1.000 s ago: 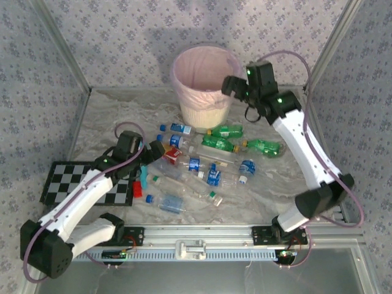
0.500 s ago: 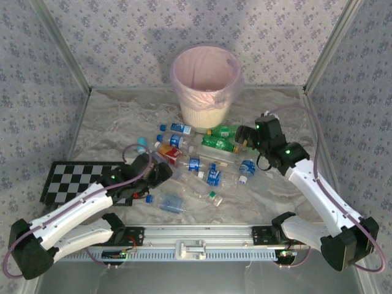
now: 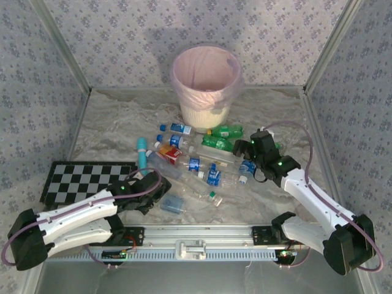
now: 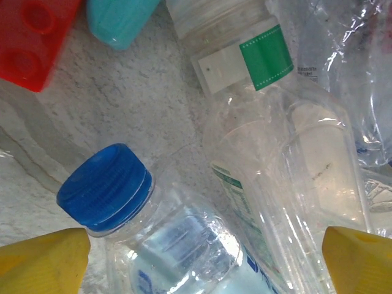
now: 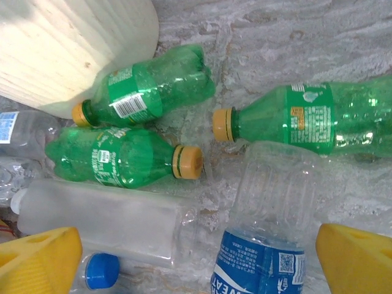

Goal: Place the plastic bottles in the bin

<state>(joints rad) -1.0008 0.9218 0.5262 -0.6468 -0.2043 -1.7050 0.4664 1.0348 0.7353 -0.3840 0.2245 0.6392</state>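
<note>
The bin (image 3: 205,79), cream with a pink liner, stands at the back centre. Plastic bottles (image 3: 202,165) lie scattered in front of it. My left gripper (image 3: 162,193) is low over a clear blue-capped bottle (image 4: 184,245); its yellow fingertips (image 4: 43,260) stand wide apart on either side of the bottle, so the gripper (image 4: 202,263) is open. My right gripper (image 3: 244,150) hovers open over a clear blue-labelled bottle (image 5: 263,245) and a frosted bottle (image 5: 104,226), holding nothing (image 5: 196,260). Three green bottles (image 5: 122,156) lie just beyond it.
A checkerboard mat (image 3: 86,180) lies at the left. A teal stick tool (image 3: 142,153) and a red block (image 4: 30,37) sit near the left gripper. The bin's cream wall (image 5: 67,49) is close ahead of the right gripper. Patterned walls enclose the table.
My right arm swung from beside the bin down to the bottles on the right. My left gripper moved toward the near edge and lowered over the blue-capped bottle.
</note>
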